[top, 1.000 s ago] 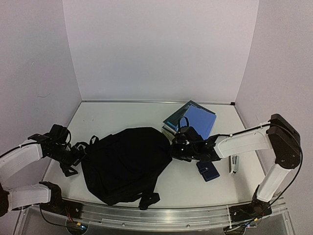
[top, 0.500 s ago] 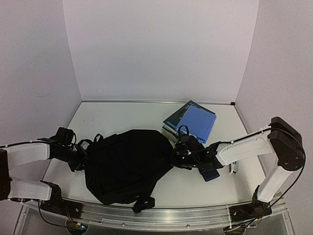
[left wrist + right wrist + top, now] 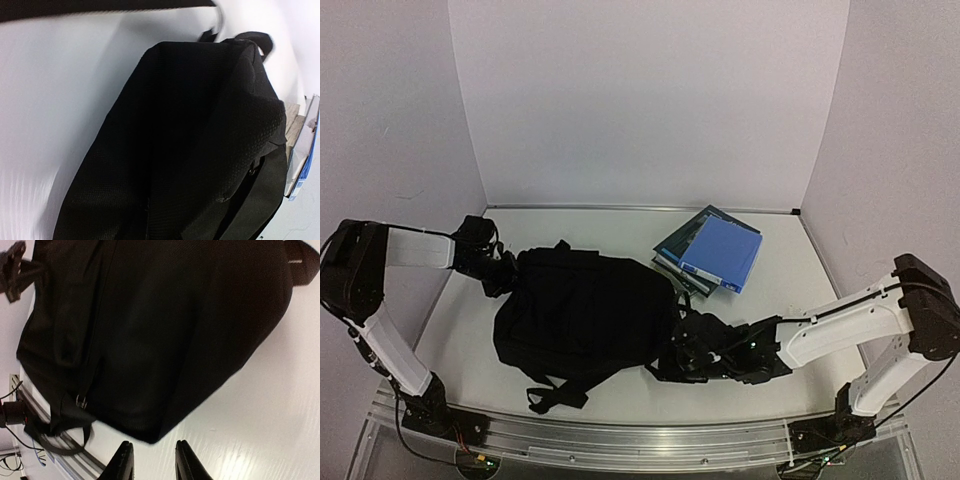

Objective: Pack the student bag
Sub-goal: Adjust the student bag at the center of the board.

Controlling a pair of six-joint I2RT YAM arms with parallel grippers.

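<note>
Left claw (image 3: 504, 274) is pinching the bag (image 3: 585, 315) by its edge — right claw (image 3: 153, 446), parted and empty, is hovering beside it, unzipping likely next.

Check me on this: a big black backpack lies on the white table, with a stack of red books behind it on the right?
Not quite. The books are blue, not red, as the top view shows. The rest holds: the black backpack lies on the white table, books behind it on the right.
</note>
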